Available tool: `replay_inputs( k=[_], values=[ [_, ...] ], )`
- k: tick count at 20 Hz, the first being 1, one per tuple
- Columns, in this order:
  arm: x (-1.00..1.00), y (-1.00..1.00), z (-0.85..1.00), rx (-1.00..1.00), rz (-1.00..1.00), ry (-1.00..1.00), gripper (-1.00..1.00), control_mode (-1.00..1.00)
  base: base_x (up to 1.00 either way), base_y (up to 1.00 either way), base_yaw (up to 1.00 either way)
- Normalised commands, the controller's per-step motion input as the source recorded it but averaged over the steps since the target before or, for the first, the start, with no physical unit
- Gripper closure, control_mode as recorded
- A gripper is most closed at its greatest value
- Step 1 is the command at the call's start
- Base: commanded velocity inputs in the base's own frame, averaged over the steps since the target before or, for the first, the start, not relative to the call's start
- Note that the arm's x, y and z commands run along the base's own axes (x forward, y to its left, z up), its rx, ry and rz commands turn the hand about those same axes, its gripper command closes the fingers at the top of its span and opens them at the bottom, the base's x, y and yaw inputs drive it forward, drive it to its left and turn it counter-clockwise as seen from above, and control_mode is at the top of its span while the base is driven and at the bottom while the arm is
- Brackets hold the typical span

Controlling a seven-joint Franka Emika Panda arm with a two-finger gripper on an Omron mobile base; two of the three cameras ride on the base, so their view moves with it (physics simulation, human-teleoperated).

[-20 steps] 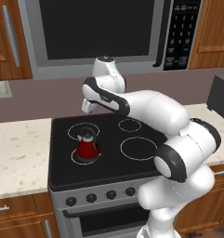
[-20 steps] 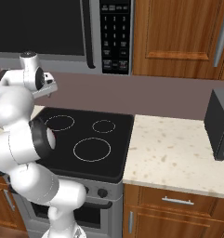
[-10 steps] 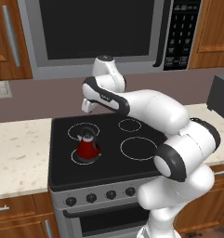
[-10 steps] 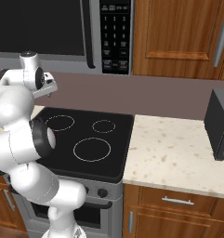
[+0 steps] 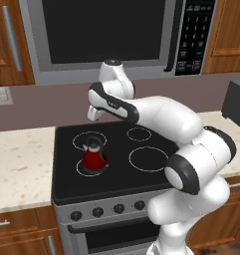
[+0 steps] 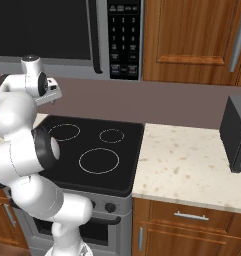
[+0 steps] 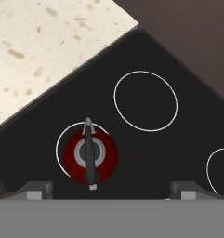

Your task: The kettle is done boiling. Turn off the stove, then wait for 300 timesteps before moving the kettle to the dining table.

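The red kettle [image 5: 94,157] stands upright on the front-left ring of the black glass stove [image 5: 119,172]. From above, in the hand view, the kettle [image 7: 90,155] shows its grey lid and dark handle, low and left of centre. My gripper [image 5: 93,115] hangs open above the back-left ring, higher than the kettle and a little behind it. The two fingertips [image 7: 35,188] stand wide apart with nothing between them, gripper [image 7: 112,190]. From the right, my arm hides the kettle; the gripper [image 6: 51,96] is over the stove [image 6: 124,160]. The dining table is out of view.
A row of dark knobs [image 5: 97,212] runs along the stove's steel front. A microwave [image 5: 106,35] hangs close above the arm. Beige counter lies left [image 5: 19,167] and right [image 6: 192,167], with a dark boxy appliance [image 6: 237,132] at the far right.
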Motion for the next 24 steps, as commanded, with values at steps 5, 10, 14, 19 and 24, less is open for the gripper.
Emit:
replay_inputs(
  k=[5,10,14,19,24],
  values=[
    [0.05,0.06,-0.02,0.00,0.00,0.00,-1.00,-1.00,0.00,0.00,0.00],
    [0.03,0.05,-0.04,0.00,0.00,0.00,-1.00,-1.00,0.00,0.00,0.00],
    [0.03,0.01,-0.03,0.00,0.00,0.00,-1.00,-1.00,0.00,0.00,0.00],
    [0.08,0.12,-0.07,0.00,0.00,0.03,-1.00,-1.00,0.00,0.00,0.00],
    [0.01,0.03,-0.18,0.00,0.00,0.03,-1.00,-1.00,0.00,0.00,0.00]
  ],
)
